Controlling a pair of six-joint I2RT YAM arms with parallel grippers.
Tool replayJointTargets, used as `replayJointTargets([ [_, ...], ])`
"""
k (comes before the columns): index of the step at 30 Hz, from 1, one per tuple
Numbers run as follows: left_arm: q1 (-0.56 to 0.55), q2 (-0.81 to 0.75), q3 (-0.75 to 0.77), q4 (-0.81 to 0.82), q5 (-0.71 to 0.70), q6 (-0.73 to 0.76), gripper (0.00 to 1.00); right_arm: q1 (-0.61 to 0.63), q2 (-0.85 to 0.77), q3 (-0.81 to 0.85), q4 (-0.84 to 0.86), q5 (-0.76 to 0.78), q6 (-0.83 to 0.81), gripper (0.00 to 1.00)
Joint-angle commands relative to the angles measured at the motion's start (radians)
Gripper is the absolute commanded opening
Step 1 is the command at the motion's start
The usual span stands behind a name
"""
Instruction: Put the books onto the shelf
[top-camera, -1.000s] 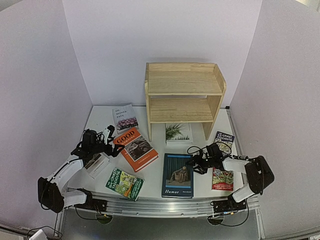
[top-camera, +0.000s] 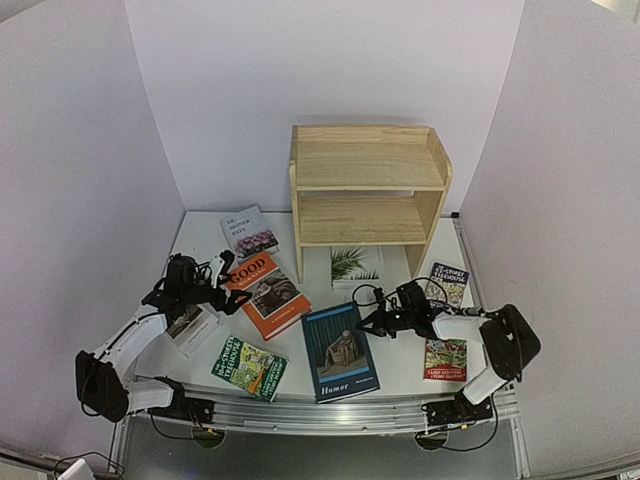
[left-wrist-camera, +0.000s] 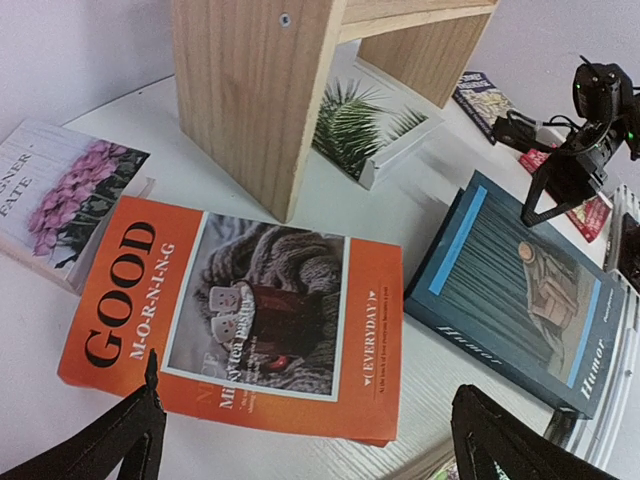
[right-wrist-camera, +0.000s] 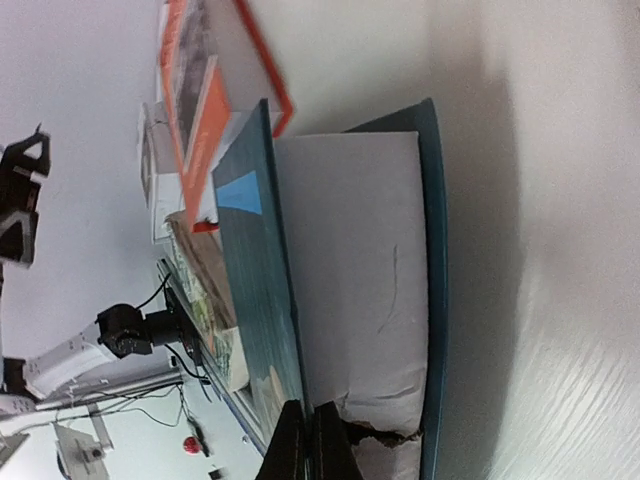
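The dark blue Humor book (top-camera: 340, 351) lies skewed at the table's front. My right gripper (top-camera: 369, 322) is shut on the right edge of its front cover, which stands lifted off the white pages (right-wrist-camera: 360, 270); in the right wrist view the gripper (right-wrist-camera: 308, 440) pinches that thin cover (right-wrist-camera: 255, 300). My left gripper (top-camera: 228, 282) hangs open over the orange GOOD book (left-wrist-camera: 240, 310), its fingertips (left-wrist-camera: 120, 435) either side of the near edge. The wooden shelf (top-camera: 370, 190) stands at the back with both tiers bare. A palm-leaf book (top-camera: 355, 265) lies under it.
A pink-flowers book (top-camera: 248, 233) lies left of the shelf. Treehouse paperbacks lie at the front left (top-camera: 248, 367) and on the right (top-camera: 447, 283), (top-camera: 445, 358). A white book (top-camera: 190, 328) lies under my left arm. Purple walls close in both sides.
My right gripper has shut on the Humor book's cover and drawn in leftward; the book has swung askew. My left gripper has edged closer over the orange book.
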Motion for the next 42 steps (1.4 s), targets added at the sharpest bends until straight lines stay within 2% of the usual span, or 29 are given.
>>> replayJointTargets([
  [1,-0.07,0.117,0.185,-0.209,0.134,0.036,1.0,0.042,-0.223,0.073,-0.177,0.061,-0.25,0.0],
  [3,-0.104,0.158,0.256,-0.27,0.154,0.054,1.0,0.046,-0.281,0.104,-0.238,0.069,-0.304,0.0],
  [6,-0.125,0.202,0.386,-0.365,0.268,0.12,1.0,0.054,-0.33,0.176,-0.326,0.083,-0.385,0.0],
  [9,-0.149,0.29,0.607,-0.529,0.369,0.183,1.0,0.076,-0.347,0.263,-0.371,0.081,-0.477,0.0],
  [13,-0.219,0.454,0.898,-0.82,0.365,0.278,1.0,0.11,-0.327,0.382,-0.424,0.104,-0.601,0.0],
  [17,-0.263,0.564,1.073,-1.049,0.369,0.402,1.0,0.123,-0.295,0.471,-0.444,0.106,-0.684,0.0],
  [19,-0.274,0.585,1.117,-1.069,0.348,0.422,1.0,0.125,-0.281,0.502,-0.447,0.094,-0.718,0.0],
  [23,-0.293,0.597,1.141,-0.991,0.282,0.362,1.0,0.139,-0.245,0.548,-0.455,0.066,-0.771,0.0],
  [28,-0.311,0.593,1.138,-0.944,0.279,0.315,0.99,0.142,-0.218,0.579,-0.456,0.036,-0.844,0.0],
  [30,-0.317,0.589,1.134,-0.935,0.303,0.311,0.92,0.142,-0.21,0.594,-0.456,0.034,-0.86,0.0],
  [33,-0.326,0.592,1.13,-0.954,0.312,0.317,0.75,0.142,-0.195,0.613,-0.452,0.026,-0.883,0.0],
  [39,-0.33,0.589,1.11,-0.958,0.293,0.328,0.58,0.142,-0.168,0.642,-0.448,0.011,-0.916,0.0],
  [42,-0.33,0.586,1.117,-0.941,0.291,0.296,0.39,0.142,-0.158,0.651,-0.448,0.007,-0.918,0.0],
])
